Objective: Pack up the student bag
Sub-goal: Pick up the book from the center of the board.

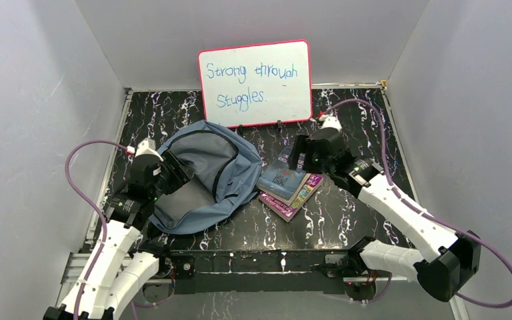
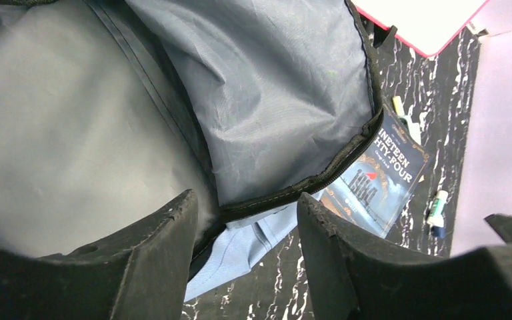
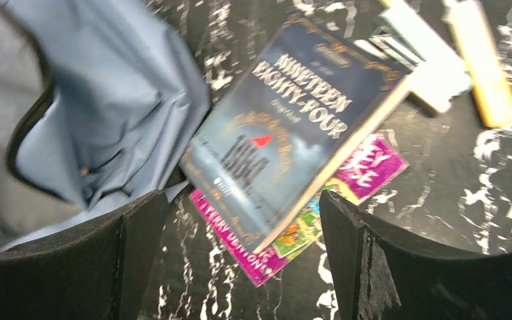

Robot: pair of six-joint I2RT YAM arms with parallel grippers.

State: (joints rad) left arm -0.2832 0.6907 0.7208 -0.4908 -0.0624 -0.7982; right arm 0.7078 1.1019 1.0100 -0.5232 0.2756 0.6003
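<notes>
Student bag (image 1: pixel 221 175) unzipped, 2 books (image 1: pixel 282 177) beside

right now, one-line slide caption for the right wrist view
Open right end effector poised over a Nineteen Eighty-Four paperback lying on a pink book, beside the unzipped grey-blue student bag

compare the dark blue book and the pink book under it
Colour: the dark blue book has a navy cover with white lettering; the pink book is bright magenta with multicoloured patches.
Position: the dark blue book lies on top with its cover fully in view; the pink book lies underneath and only partly shows.
Shared: both rest on the table beside the student bag, not inside it.
</notes>
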